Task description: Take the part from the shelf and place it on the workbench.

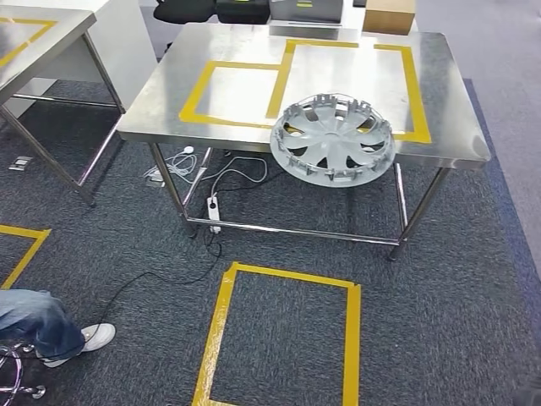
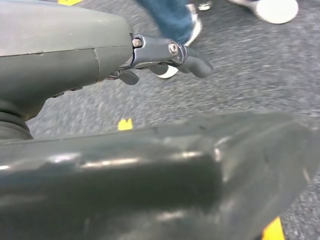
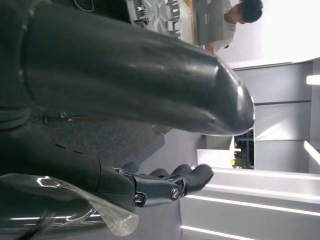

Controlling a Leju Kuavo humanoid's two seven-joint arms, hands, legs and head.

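Note:
The part is a silver wheel cover (image 1: 331, 139). It lies face down on the steel workbench (image 1: 191, 51), at the front edge near the right side, partly inside a yellow taped rectangle and overhanging the edge a little. A slice of the wheel cover (image 3: 158, 12) also appears in the right wrist view. My left hand (image 2: 75, 60) hangs over the grey carpet, its fingers (image 2: 177, 55) stretched out and holding nothing. My right hand (image 3: 75, 100) also holds nothing, with its dark fingers (image 3: 170, 185) straight and apart from the thumb.
A yellow taped square (image 1: 284, 338) marks the carpet in front of the workbench. A power strip with cables (image 1: 214, 207) lies under it. A person's leg and white shoe (image 1: 38, 326) are at the lower left. A second steel table (image 1: 38, 42) stands at the left, a cardboard box (image 1: 389, 15) behind.

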